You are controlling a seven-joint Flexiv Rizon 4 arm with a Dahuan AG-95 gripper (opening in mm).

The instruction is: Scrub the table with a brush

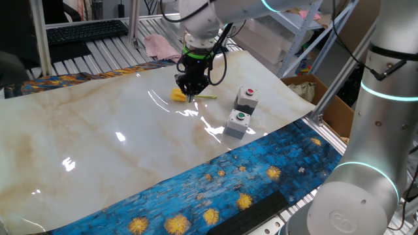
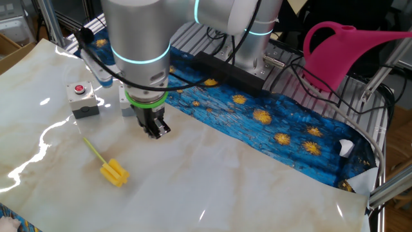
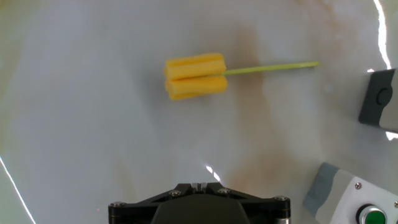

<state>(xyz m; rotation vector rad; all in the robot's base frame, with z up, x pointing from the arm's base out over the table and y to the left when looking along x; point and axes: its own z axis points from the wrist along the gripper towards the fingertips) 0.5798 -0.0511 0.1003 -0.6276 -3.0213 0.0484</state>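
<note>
Marble table [image 2: 257, 174] with the brush [image 2: 111, 169] lying flat, lower left of the gripper [image 2: 155, 129]; its handle runs toward the upper left. Gripper fully closed, holding nothing, not touching the brush.

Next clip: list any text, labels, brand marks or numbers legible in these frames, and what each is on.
None can be read.
Robot arm: glowing teal rings only, no lettering visible.
Red-button box and green-button box: no legible markings.
Brush and table: bare, no print.
Keyboard: keys too small and blurred to read.
Pink watering can: no label showing.
</note>
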